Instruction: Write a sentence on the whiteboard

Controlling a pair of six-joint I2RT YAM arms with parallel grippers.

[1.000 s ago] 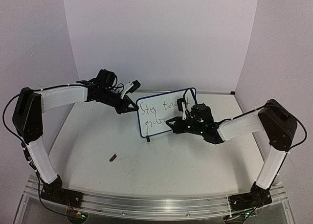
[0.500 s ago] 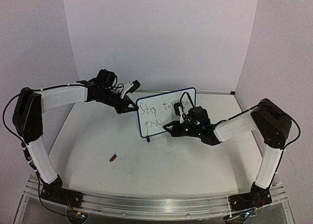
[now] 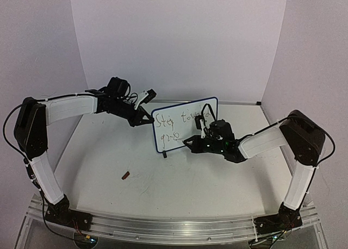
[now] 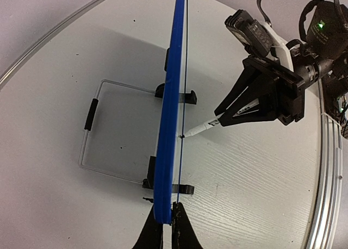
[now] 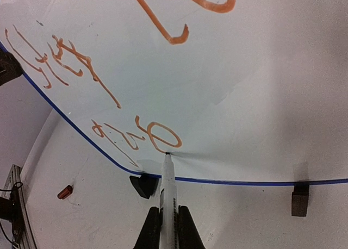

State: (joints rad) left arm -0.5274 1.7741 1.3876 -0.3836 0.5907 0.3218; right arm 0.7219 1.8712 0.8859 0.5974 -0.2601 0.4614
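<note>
Whiteboard [image 5: 261,97] upright on bench [image 3: 179,189], middle, nearer far edge. Left tool [image 4: 166,227] pinched shut on its side edge, steadying. Right tool [image 5: 165,227] closed around marker [image 5: 167,184], tip touching line two. Sentence [image 3: 163,121] judged unfinished. Next: carry stroke rightward, light even pressure.

Glossy whiteboard [image 5: 244,86], matt wood-grain table [image 4: 244,178]
</note>
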